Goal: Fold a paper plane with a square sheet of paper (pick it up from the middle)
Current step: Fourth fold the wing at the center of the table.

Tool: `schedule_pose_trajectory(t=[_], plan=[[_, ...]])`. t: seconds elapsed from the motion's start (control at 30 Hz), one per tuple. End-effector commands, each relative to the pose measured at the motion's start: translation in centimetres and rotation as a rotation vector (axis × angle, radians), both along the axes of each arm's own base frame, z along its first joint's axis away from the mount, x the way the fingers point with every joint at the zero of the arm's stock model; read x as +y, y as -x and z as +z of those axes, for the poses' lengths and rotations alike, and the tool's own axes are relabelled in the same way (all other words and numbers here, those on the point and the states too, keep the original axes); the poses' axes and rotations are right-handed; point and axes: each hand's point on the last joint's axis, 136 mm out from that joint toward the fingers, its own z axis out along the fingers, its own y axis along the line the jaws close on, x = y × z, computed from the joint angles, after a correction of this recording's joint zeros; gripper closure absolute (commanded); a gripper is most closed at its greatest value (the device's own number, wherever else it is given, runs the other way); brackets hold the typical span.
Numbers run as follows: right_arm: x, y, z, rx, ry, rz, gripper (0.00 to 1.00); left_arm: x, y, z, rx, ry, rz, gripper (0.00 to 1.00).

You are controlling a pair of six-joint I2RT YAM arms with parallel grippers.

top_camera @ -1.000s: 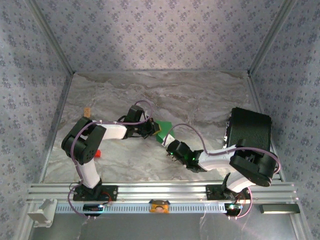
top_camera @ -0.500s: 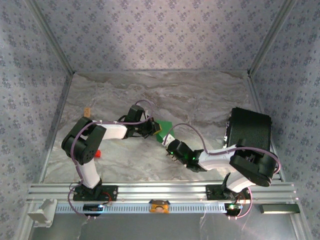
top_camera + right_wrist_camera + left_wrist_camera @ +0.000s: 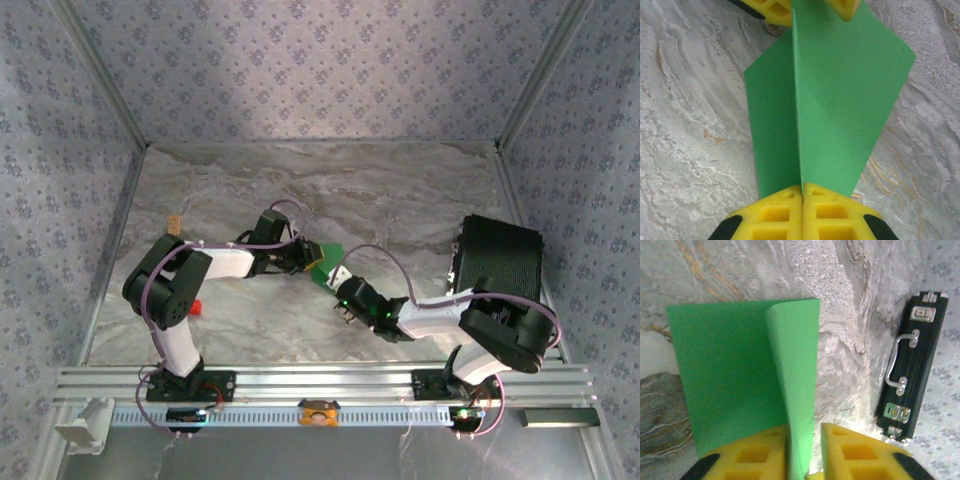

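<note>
left gripper: we see jaws a bit apart, raised fold loose between them | green paper: mid table, partly folded, between the grippers | right gripper: pinched tight on the crease

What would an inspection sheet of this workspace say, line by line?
Surface: marbled grey tabletop.
Job's things: green sheet of paper, creased up the middle and raised between the two grippers; not yet a plane.
Clutter: small red block at the left front; small tan piece at the left edge; black case at the right.
Grippers: right gripper shut on the paper's crease; left gripper slightly open, the fold between its fingers.
Cables: purple cables, in loose loops.
Surroundings: patterned walls; aluminium rail at the near edge.
</note>
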Motion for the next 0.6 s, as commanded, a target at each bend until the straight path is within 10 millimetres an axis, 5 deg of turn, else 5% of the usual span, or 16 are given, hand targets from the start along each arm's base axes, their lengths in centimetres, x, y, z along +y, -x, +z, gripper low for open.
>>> schedule_pose_trajectory(t=[0.0, 0.07, 0.27, 0.4, 0.57], plan=[[0.5, -0.3, 0.6, 0.029, -0.073, -0.027, 0.95, 0.1, -0.3, 2.0, -0.052, -0.002, 0.014, 0.65], [0.4, -0.5, 0.4, 0.051, -0.103, -0.043, 0.96, 0.5, -0.4, 2.4, -0.064, -0.015, 0.033, 0.54], [0.7, -0.6, 0.4, 0.129, -0.248, -0.048, 0.98, 2.2, -0.5, 2.9, -0.089, -0.076, 0.095, 0.47], [0.7, -0.7, 0.6, 0.189, -0.342, -0.058, 0.99, 2.6, -0.6, 2.7, -0.087, -0.089, 0.102, 0.50], [0.5, -0.8, 0.6, 0.259, -0.421, -0.064, 0.99, 2.1, -0.5, 2.4, -0.072, -0.074, 0.083, 0.66]])
